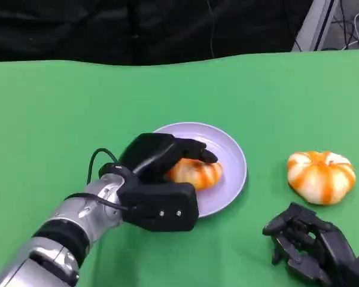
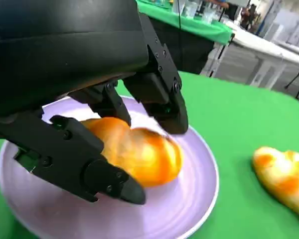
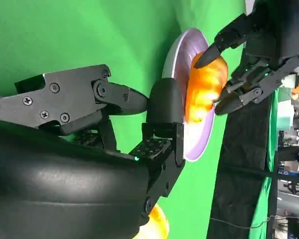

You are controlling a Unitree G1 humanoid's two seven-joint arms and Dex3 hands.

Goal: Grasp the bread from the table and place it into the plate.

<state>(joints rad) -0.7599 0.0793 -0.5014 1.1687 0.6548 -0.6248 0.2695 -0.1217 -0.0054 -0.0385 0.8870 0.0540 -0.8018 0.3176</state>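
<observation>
The left hand point(image 1: 158, 179) opened around the glossy orange-striped bread roll point(image 1: 194, 173) over the round lilac plate point(image 1: 233, 173), positioned for release.

I see a glossy, orange-and-white striped round bread roll point(image 1: 196, 173) lying inside the shallow, round, pale lavender plate point(image 1: 234, 156), resting on the plate's floor a little toward its near-left part, with my black left hand point(image 1: 158, 179) opening around it from above and the side. A second bread roll of the same striped orange look point(image 1: 321, 176) sits on the green cloth to the right of the plate, well apart from its rim. The plate itself lies flat and upright.
</observation>
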